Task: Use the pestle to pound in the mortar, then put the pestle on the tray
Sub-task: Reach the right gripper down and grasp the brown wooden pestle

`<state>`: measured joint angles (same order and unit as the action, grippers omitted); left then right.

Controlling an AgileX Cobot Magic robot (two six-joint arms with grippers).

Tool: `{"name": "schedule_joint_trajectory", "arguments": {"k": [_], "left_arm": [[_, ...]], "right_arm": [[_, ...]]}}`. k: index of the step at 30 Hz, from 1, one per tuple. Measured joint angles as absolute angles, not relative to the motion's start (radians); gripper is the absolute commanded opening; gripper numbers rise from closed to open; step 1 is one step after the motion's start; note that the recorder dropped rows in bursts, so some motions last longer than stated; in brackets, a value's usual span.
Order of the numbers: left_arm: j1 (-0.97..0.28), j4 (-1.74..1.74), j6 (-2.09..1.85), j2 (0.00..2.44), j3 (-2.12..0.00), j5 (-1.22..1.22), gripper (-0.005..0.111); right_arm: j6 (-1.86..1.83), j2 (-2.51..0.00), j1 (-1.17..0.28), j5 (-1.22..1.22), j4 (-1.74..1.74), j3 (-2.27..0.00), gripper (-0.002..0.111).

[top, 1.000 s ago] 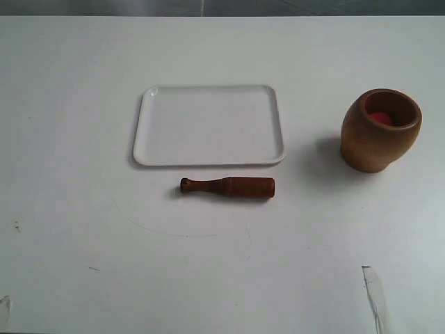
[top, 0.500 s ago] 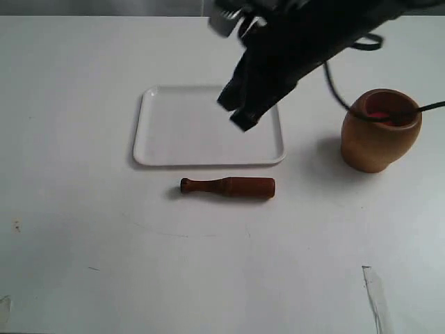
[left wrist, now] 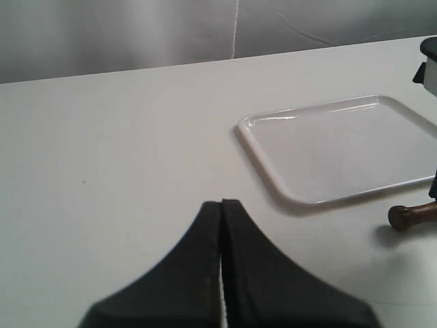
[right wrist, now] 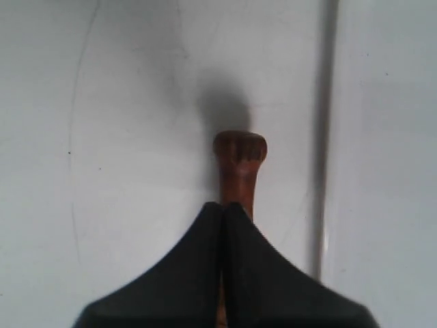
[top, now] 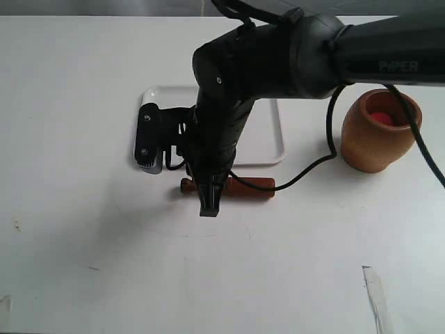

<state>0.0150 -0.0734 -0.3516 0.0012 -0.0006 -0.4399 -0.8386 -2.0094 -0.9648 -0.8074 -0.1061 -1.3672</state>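
Just off the tray's [top: 277,142] near long edge, the pestle [top: 252,186] lies flat on the worktop [top: 83,250]. It runs parallel to that edge, close to the rim but not touching it. The knob end points toward the tray's left side and the thick end toward its right side.

The right arm [top: 306,49] comes in over the tray's far right corner and crosses above the tray. Its wrist camera housing [top: 149,142] sits over the tray's left short edge. The right claw [top: 210,203] points tip-down over the pestle's thin handle, just outside the tray's near edge.

Right wrist view: the fingers are pressed together with no gap and nothing pinched between them. The pestle's handle and knob stick out past the tips. Can't tell whether the tips touch the wood or sit just above it. The tray rim runs alongside the handle.

A black cable [top: 329,136] drops from the arm outside the tray's right short edge. It then curves back toward the pestle's thick end.

The left claw [left wrist: 222,203] shows only in the left wrist view. Its fingers are pressed together and hold nothing. It is over bare worktop, well apart from the tray, facing one of the tray's corners. The pestle's knob is just visible beyond the tray's long edge.

The mortar [top: 379,136] stands upright on the worktop, well apart from the tray's right short edge. A red item [top: 379,118] is visible inside it.
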Motion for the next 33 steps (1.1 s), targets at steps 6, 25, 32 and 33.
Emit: {"name": "schedule_joint_trajectory", "arguments": {"k": [6,25,32,33], "left_arm": [[0.015,-0.073,-0.352,0.001,-0.001,-0.440,0.000],[0.015,-0.073,-0.352,0.001,-0.001,-0.440,0.000],[0.015,-0.073,-0.352,0.001,-0.001,-0.440,0.000],[0.015,-0.073,-0.352,0.001,-0.001,-0.440,0.000]], "right_arm": [[-0.839,-2.009,-0.965,-0.818,-0.201,-1.367,0.030],[-0.837,-2.075,-0.965,-0.770,-0.144,-1.367,0.050],[-0.835,-2.110,-0.965,-0.752,-0.138,-1.367,0.046],[-0.835,-2.115,-0.965,-0.752,-0.136,-1.369,0.045]]}}
